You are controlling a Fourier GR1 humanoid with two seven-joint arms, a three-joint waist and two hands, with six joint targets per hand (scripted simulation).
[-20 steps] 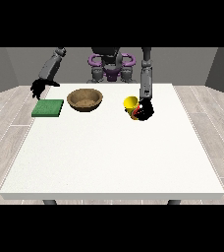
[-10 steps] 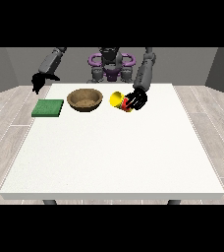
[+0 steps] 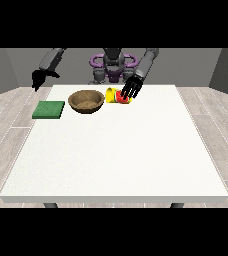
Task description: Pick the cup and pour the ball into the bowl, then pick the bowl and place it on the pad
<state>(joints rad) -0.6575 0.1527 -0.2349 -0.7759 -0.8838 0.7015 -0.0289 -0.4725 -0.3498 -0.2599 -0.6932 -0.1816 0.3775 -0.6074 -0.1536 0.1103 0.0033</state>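
**Front view: cup tipped beside the bowl**

Front view, near to far. The white tabletop (image 3: 116,155) fills the lower and middle part of the view, and its near half carries nothing.

At the far left of the tabletop lies the green pad (image 3: 49,109), flat, close to the left edge. Just to its right stands the brown bowl (image 3: 86,100), upright, apart from the pad. Whether anything lies inside the bowl cannot be told.

Right of the bowl is the yellow cup (image 3: 113,95), tipped onto its side with its open mouth facing the bowl's rim; cup and bowl sit just beside each other. A red patch shows on the cup next to the fingers. The ball cannot be made out.

The robot hand at the view's right (image 3: 131,89) is over the cup's right end, with its fingers curled down round the cup.

The robot hand at the view's left (image 3: 37,79) hangs beyond the tabletop's far left corner, above and behind the pad, touching nothing. Whether its fingers are straight or curled cannot be told.

The robot's torso (image 3: 112,67) stands behind the far edge.
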